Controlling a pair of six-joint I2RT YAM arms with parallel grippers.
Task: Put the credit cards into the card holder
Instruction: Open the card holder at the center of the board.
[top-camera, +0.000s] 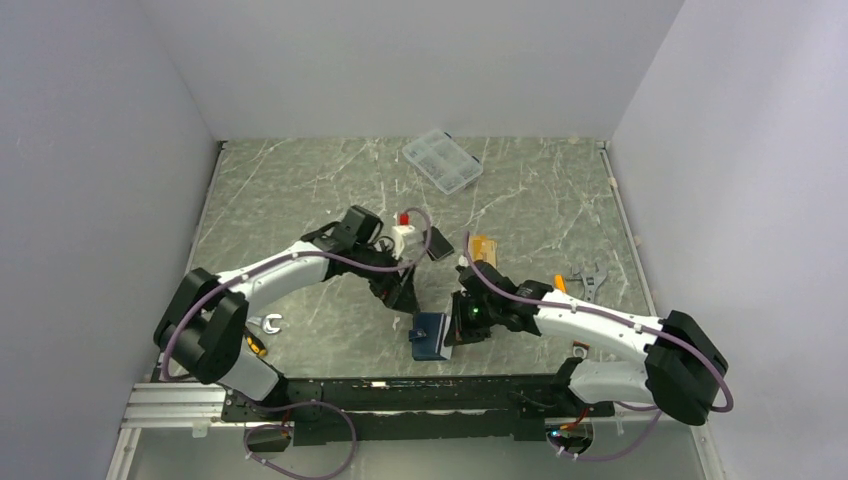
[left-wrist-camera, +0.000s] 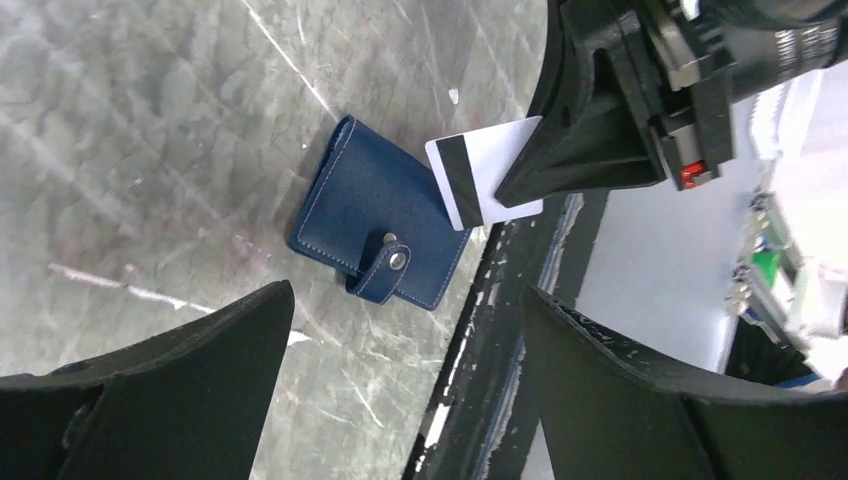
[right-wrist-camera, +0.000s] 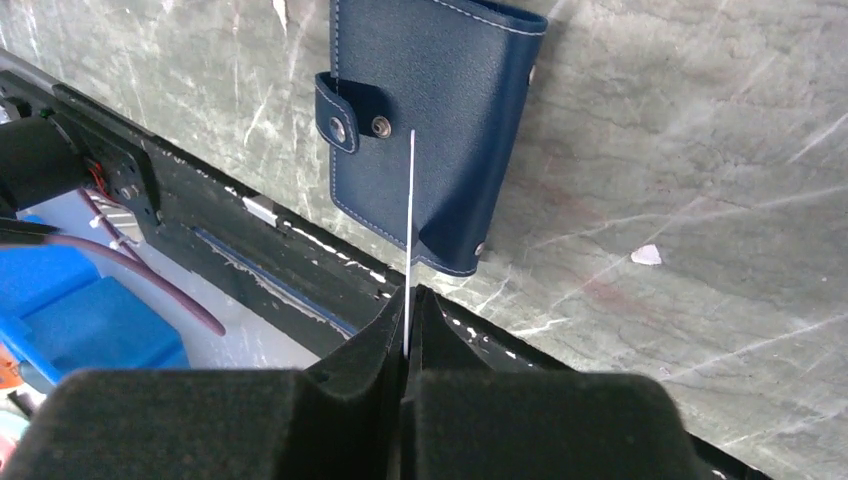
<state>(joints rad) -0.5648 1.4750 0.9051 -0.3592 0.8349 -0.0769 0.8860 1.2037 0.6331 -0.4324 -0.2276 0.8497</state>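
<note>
**Right claw has a card; wallet lies folded**

On my left, the left gripper (left-wrist-camera: 405, 400) hangs released above the table (top-camera: 300, 190), fingers wide apart with nothing between them. Beside it, the navy card holder (left-wrist-camera: 375, 215) lies folded near the table's front edge. Further right, the right gripper (right-wrist-camera: 407, 305) is clenched on a white striped credit card (left-wrist-camera: 480, 165) at the holder's corner; I cannot tell whether they touch.

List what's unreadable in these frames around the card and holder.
- Card holder slots: folded shut, every view.
- Held card face: edge-on in right wrist view; right gripper covers part in left wrist view.
- Orange card print: top view, too small.
- Clear box contents: top view, too small.
</note>
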